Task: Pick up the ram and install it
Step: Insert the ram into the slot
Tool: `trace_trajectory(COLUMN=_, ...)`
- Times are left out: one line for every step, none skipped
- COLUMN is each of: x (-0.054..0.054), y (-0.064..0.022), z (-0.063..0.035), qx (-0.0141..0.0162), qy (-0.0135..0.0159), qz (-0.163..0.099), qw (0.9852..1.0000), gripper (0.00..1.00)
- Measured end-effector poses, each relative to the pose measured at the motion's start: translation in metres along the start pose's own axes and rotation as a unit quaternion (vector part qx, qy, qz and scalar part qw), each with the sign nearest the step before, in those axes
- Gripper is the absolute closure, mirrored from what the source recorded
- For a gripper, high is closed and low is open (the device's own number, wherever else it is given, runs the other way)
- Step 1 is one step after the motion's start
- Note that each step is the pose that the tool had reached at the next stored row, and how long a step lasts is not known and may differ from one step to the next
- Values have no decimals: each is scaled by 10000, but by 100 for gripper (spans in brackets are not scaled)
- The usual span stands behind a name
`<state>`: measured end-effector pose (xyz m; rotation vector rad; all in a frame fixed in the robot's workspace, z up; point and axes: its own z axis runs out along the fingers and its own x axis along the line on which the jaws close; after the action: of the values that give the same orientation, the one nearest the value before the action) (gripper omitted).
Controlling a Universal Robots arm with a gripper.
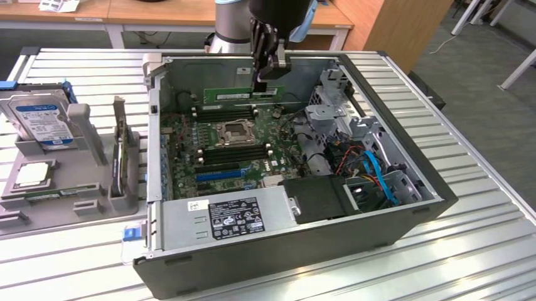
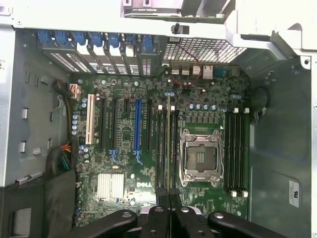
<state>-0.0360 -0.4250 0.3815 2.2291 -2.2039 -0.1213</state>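
Observation:
The ram point(image 1: 235, 95) is a long green stick hanging level above the motherboard point(image 1: 251, 163) inside the open computer case point(image 1: 277, 257). My gripper point(image 1: 268, 84) is shut on one end of the ram, over the middle of the case. In the wrist view the ram point(image 2: 169, 144) shows edge-on as a thin line running out from my gripper point(image 2: 169, 198). It hangs over the black memory slots point(image 2: 162, 148) beside the processor socket point(image 2: 200, 156). More slots point(image 2: 235, 148) lie on the socket's other side.
A grey holder tray point(image 1: 17, 219) at the exterior view's left carries a hard drive point(image 1: 42, 119) and a square silver processor chip point(image 1: 34, 172). In the case are the power supply point(image 1: 235, 216), drive cage point(image 1: 335, 116) and blue cables point(image 1: 381, 179).

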Motion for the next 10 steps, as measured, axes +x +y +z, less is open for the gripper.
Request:
trace_trajectory(x=0, y=0, z=6, qx=0, qy=0, qz=0, qw=10000, gripper=89)
trace_trajectory(x=0, y=-1, z=12, qx=0, qy=0, qz=0, qw=10000, gripper=89)
trace_trajectory(x=1, y=-1, z=19, qx=0, qy=0, qz=0, qw=10000, gripper=89)
trace_trajectory(x=1, y=-1, z=25, qx=0, qy=0, qz=0, qw=10000, gripper=89)
trace_trajectory(x=2, y=-2, z=31, qx=0, qy=0, qz=0, qw=10000, gripper=89)
trace_trajectory(x=2, y=-2, z=37, qx=0, qy=-1, qz=0, qw=10000, gripper=89)
trace_trajectory(x=2, y=-3, z=44, qx=0, qy=-1, qz=0, qw=10000, gripper=89)
trace_trajectory(x=2, y=-3, z=50, qx=0, qy=0, qz=0, qw=10000, gripper=89)
trace_trajectory(x=3, y=-3, z=56, qx=0, qy=0, qz=0, qw=10000, gripper=89)
trace_trajectory(x=3, y=-4, z=63, qx=0, qy=0, qz=0, qw=10000, gripper=89)
